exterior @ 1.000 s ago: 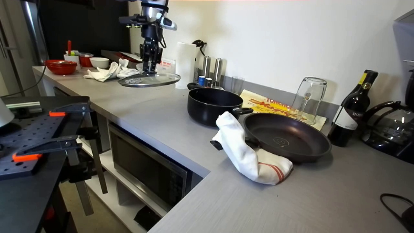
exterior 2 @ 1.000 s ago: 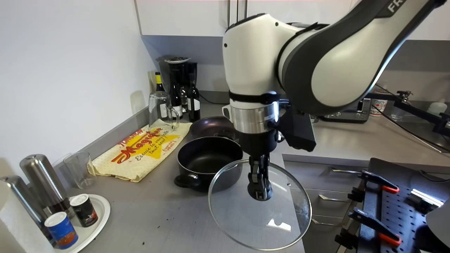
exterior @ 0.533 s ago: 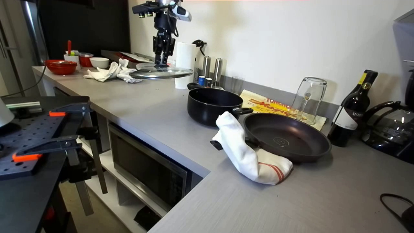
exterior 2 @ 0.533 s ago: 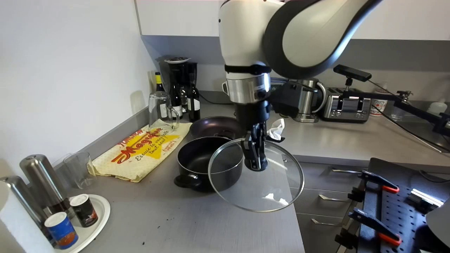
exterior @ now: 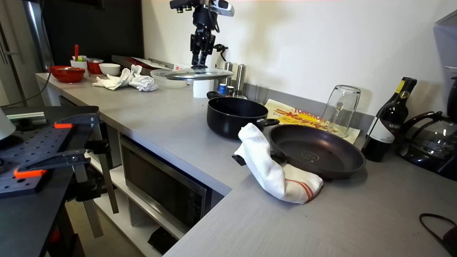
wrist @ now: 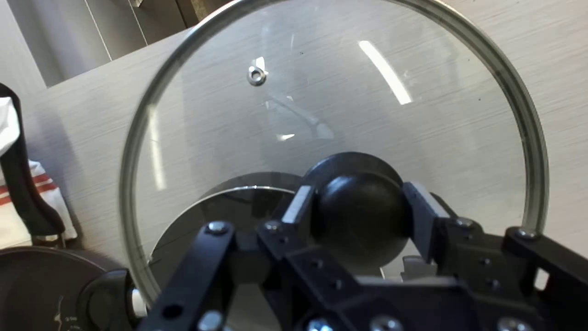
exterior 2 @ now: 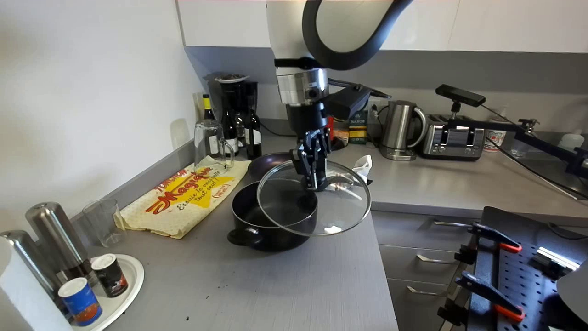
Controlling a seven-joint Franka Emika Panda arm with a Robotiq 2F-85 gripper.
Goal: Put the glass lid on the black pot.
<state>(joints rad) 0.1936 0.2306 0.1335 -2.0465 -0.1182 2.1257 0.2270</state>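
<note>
Shallow frying pan [exterior: 316, 151] on counter [exterior: 321, 228]; white red-striped towel [exterior: 262, 164] over its handle [wrist: 28, 193]. Yellow printed cloth [exterior 2: 186, 197] flat by wall [exterior 2: 87, 101], glass mug [exterior 2: 211, 142] standing on it. Wine bottles [exterior: 385, 123] beside coffee maker [exterior: 433, 139]. Plate [exterior 2: 135, 276] carries blue can [exterior 2: 81, 302] and black can [exterior 2: 110, 276], steel mills [exterior 2: 57, 234] just beside; drinking glass [exterior 2: 104, 224] near. Kettle [exterior 2: 398, 131] next to toaster [exterior 2: 452, 140]. Far end of counter: red bowl [exterior: 68, 75], white bowl [exterior: 110, 69], crumpled napkins [exterior: 119, 80]. Microwave [exterior: 160, 182] below.

The round clear glass lid [exterior 2: 321, 209] is smooth and glossy, its rim [wrist: 536, 184] shiny metal, its round black knob [wrist: 360, 220] low-sheen. The deep round black pot [exterior: 234, 123] has smooth sides. Near the pot, the shallow dark frying pan [exterior: 317, 150] looks satin; the white red-striped towel [exterior: 275, 175] is creased cloth. Under the pot, the grey worktop [exterior: 185, 132] looks matt, finely streaked.
</note>
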